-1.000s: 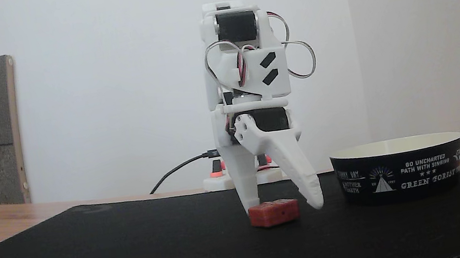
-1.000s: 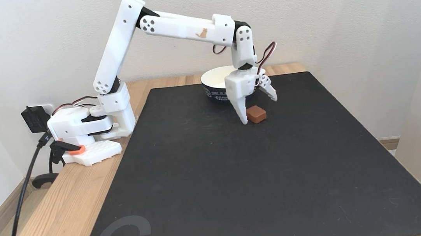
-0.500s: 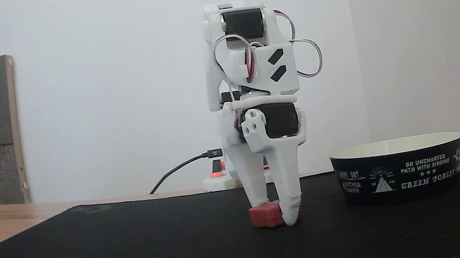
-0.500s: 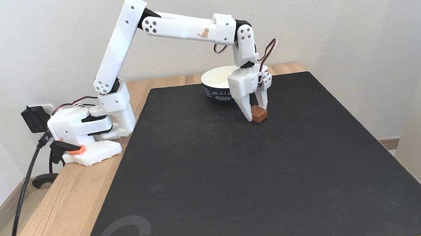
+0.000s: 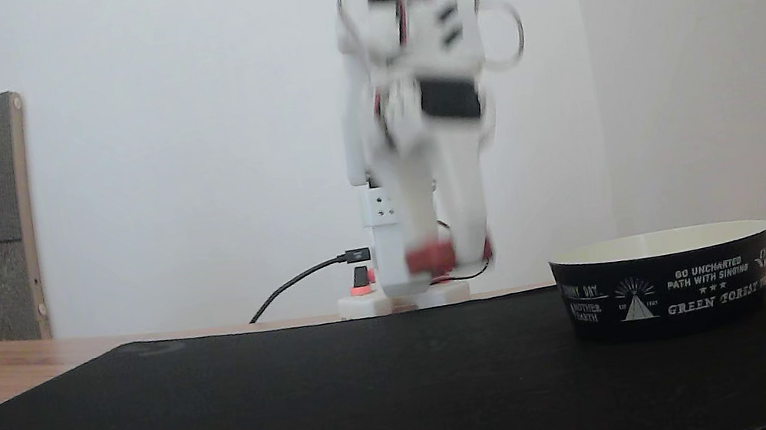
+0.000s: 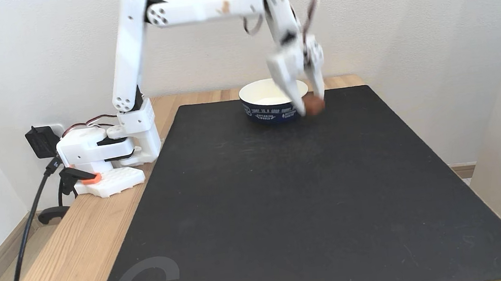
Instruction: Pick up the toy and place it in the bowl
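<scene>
Toy (image 5: 429,258) is pinched in my hand (image 5: 447,260) right now, fingers clamped on either side of it, and it's up off the black mat (image 6: 286,211), hanging in the air. Everything around the wrist is motion-blurred, so the exact grip is hard to read. In a fixed view the toy (image 6: 314,105) sits just beside the bowl's (image 6: 270,108) right edge, roughly at rim height, not over the opening. Bowl (image 5: 667,284) is on the mat, black outside with white lettering and a triangle emblem, cream inside, and what I can see of the inside is bare. Nothing stands between the toy and the bowl. My base (image 6: 98,152) sits on the wooden counter (image 6: 59,272), with a black cable (image 6: 27,233) trailing off it.
</scene>
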`<state>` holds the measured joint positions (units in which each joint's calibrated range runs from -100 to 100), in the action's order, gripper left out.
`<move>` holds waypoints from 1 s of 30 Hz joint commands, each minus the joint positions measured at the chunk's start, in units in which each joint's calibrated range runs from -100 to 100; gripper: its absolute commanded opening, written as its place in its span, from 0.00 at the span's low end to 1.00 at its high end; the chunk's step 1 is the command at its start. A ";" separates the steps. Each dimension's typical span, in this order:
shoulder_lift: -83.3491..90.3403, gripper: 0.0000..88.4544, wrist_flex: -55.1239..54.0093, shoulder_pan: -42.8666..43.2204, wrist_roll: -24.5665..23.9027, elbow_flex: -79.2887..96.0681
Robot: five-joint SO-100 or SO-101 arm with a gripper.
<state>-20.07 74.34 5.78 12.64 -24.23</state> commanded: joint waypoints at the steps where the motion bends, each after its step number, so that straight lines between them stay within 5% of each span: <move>1: 12.52 0.09 1.28 4.13 -2.46 3.37; 10: 18.19 0.12 -4.06 18.26 -5.02 21.21; 20: 19.94 0.41 -9.73 20.19 -5.07 28.15; 26: 29.03 0.39 -9.05 18.77 -5.12 28.96; 30: 37.53 0.13 -10.74 10.99 -6.53 32.57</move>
<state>8.91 65.30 23.43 7.49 5.62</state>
